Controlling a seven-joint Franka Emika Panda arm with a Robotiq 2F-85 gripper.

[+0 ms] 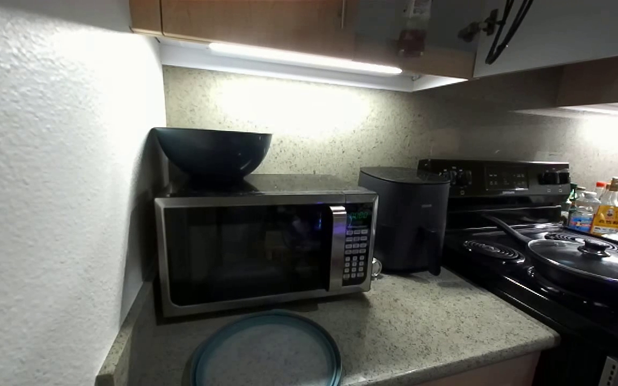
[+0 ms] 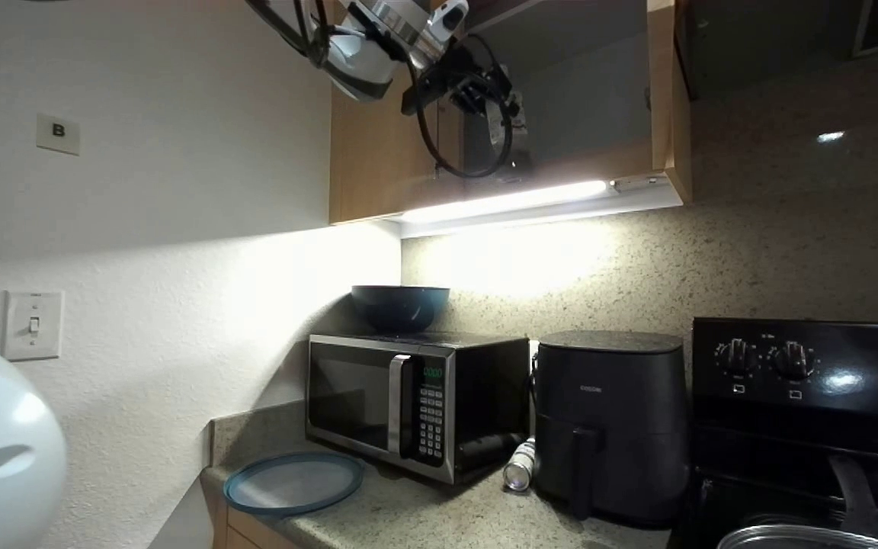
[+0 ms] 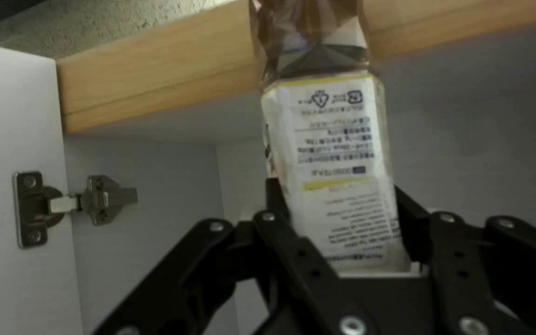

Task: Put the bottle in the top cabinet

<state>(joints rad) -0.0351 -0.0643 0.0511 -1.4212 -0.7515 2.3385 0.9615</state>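
As the top cabinet (image 2: 378, 164) stands open, pale door (image 3: 16, 288) out wide, the gripper (image 3: 340, 209) has the bottle (image 3: 328, 135) clamped between its fingers (image 3: 275, 197), right at the opening! Grasp and lift look done; setting down and letting go remain. Past the smooth wooden edge (image 3: 156, 70)? Can't tell. It's angular, see-through, brown at one end; white printed label (image 3: 333, 163), flat grey panels (image 3: 110, 256) beyond.

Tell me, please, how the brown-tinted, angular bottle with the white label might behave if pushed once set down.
The bottle would probably tip if pushed high, since it looks tall for its width. Its flat, angular faces suggest it would resist rolling. The brown showing through its clear end looks like liquid, so it may feel heavy and slosh.
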